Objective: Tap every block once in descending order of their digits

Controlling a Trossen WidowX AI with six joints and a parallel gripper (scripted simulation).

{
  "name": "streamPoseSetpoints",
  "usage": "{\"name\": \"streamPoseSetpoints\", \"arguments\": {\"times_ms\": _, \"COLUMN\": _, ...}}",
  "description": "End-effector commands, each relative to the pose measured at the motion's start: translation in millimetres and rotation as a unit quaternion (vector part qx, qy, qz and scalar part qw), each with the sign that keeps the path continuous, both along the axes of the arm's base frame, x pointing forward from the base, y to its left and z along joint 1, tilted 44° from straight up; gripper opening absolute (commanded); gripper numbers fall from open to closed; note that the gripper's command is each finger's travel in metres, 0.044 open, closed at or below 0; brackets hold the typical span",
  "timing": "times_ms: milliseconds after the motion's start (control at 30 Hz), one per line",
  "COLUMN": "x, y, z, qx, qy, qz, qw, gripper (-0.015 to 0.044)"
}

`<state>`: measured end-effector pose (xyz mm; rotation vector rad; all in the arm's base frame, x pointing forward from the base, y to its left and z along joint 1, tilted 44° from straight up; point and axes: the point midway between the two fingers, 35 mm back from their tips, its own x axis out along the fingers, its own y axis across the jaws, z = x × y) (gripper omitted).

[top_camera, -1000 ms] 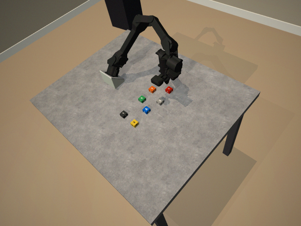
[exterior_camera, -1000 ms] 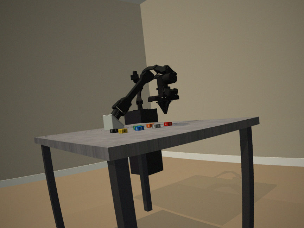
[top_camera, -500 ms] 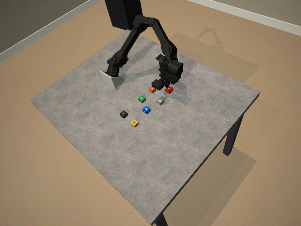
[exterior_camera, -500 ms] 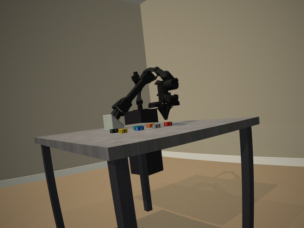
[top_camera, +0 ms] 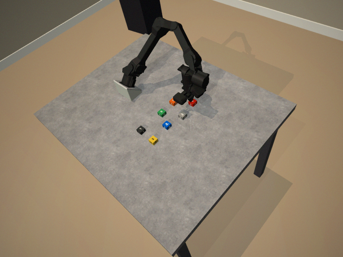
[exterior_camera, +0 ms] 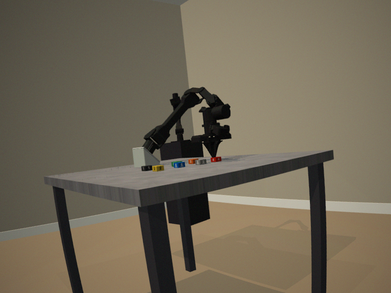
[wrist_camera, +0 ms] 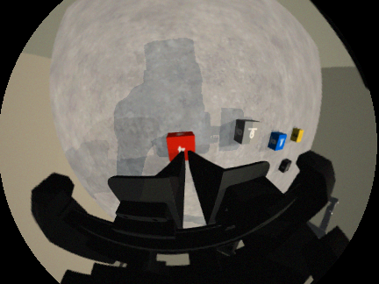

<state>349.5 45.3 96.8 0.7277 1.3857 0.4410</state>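
Observation:
My gripper [top_camera: 192, 100] [exterior_camera: 214, 156] [wrist_camera: 186, 154] is shut and empty, pointing down. Its tips are at the top of the red block [top_camera: 193, 103] [exterior_camera: 216, 159] [wrist_camera: 180, 141], which shows a 4; whether they touch is unclear. The grey block [top_camera: 182, 114] [exterior_camera: 200, 162] [wrist_camera: 246, 131] lies near it. The orange block [top_camera: 172, 102] [exterior_camera: 192, 161] is partly behind my gripper in the top view. The green block [top_camera: 161, 112] shows a 0. The blue block [top_camera: 166, 125] [exterior_camera: 179, 164] [wrist_camera: 277, 141], black block [top_camera: 141, 130] [wrist_camera: 285, 165] and yellow block [top_camera: 153, 140] [exterior_camera: 158, 168] [wrist_camera: 296, 134] lie farther off; yellow shows a 2.
The blocks lie in two loose rows on the grey table [top_camera: 155, 177] [exterior_camera: 120, 179]. The arm's pale wedge base [top_camera: 126, 91] [exterior_camera: 139, 157] stands left of them. A dark pedestal [top_camera: 138, 16] [exterior_camera: 181, 149] stands beyond the table's back edge.

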Motion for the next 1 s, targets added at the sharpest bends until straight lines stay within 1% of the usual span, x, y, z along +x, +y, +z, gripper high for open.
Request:
{"name": "streamPoseSetpoints", "arguments": {"times_ms": 0, "x": -1, "y": -6, "z": 6, "qx": 0.0, "qy": 0.001, "qz": 0.0, "qw": 1.0, "gripper": 0.002}}
{"name": "streamPoseSetpoints", "arguments": {"times_ms": 67, "x": -4, "y": -16, "z": 18, "qx": 0.001, "qy": 0.002, "qz": 0.0, "qw": 1.0, "gripper": 0.002}}
{"name": "streamPoseSetpoints", "arguments": {"times_ms": 267, "x": -5, "y": -24, "z": 26, "qx": 0.0, "qy": 0.001, "qz": 0.0, "qw": 1.0, "gripper": 0.002}}
{"name": "streamPoseSetpoints", "arguments": {"times_ms": 433, "x": -15, "y": -68, "z": 71, "qx": -0.001, "qy": 0.002, "qz": 0.0, "qw": 1.0, "gripper": 0.002}}
{"name": "streamPoseSetpoints", "arguments": {"times_ms": 500, "x": -17, "y": -73, "z": 77, "qx": 0.0, "qy": 0.003, "qz": 0.0, "qw": 1.0, "gripper": 0.002}}
{"name": "streamPoseSetpoints", "arguments": {"times_ms": 667, "x": -24, "y": -76, "z": 74, "qx": -0.001, "qy": 0.004, "qz": 0.0, "qw": 1.0, "gripper": 0.002}}
{"name": "streamPoseSetpoints", "arguments": {"times_ms": 867, "x": -84, "y": -96, "z": 42, "qx": -0.001, "qy": 0.006, "qz": 0.0, "qw": 1.0, "gripper": 0.002}}
{"name": "streamPoseSetpoints", "arguments": {"times_ms": 967, "x": -91, "y": -97, "z": 39, "qx": 0.0, "qy": 0.006, "qz": 0.0, "qw": 1.0, "gripper": 0.002}}
